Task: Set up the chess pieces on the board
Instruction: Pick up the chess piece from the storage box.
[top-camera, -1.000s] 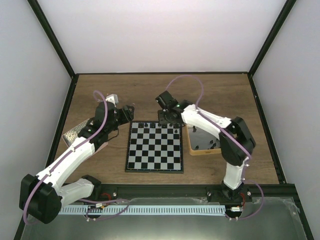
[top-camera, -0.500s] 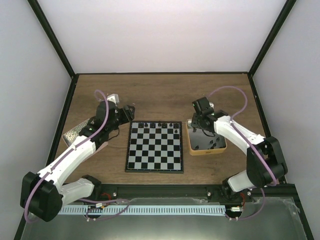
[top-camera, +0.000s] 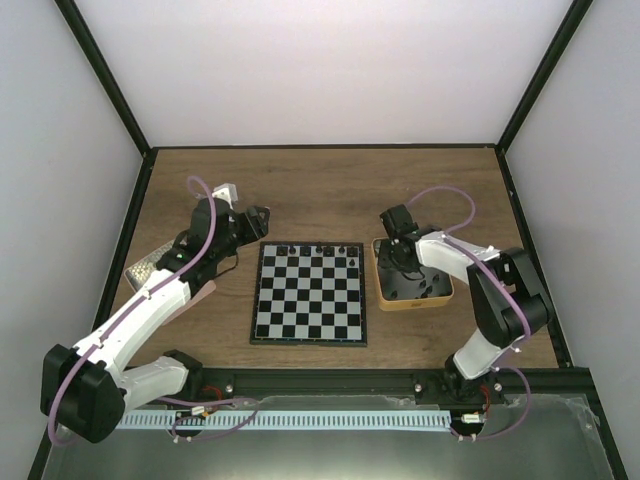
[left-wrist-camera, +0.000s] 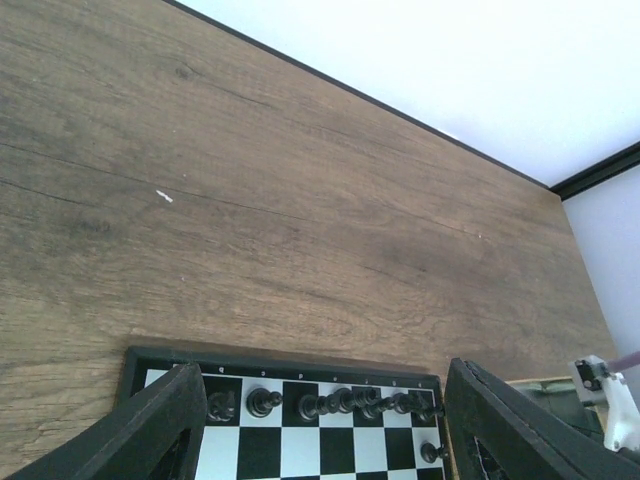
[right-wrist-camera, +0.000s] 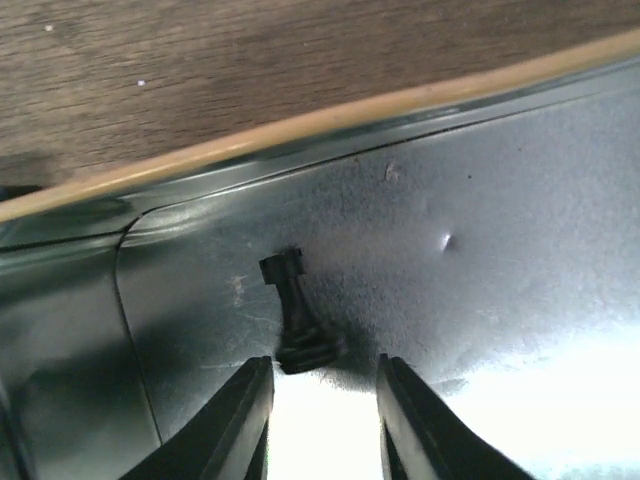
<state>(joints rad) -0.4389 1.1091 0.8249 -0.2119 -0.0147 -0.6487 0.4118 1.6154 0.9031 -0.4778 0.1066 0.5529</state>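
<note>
Okay, board (top-camera: 300, 305) lies mid-desk (top-camera: 330, 190) toward the near edge, chess pieces (top-camera: 320, 247) lined along its far row. To its right, the right gripper (right-wrist-camera: 320, 400) is down in the tin (top-camera: 412, 304), fingers parted, a lying piece (right-wrist-camera: 295, 320) between the tips, unclamped. Left gripper (left-wrist-camera: 320, 440) hovers off the board's far-left corner, spread wide, empty.

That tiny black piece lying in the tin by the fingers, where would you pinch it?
Pinch its thin stem, coming straight down. The piece lies on its side on the tin floor, wide base toward the open right gripper and in line with its gap. The stem is narrower than either end, so it probably would not slip out lengthwise.
</note>
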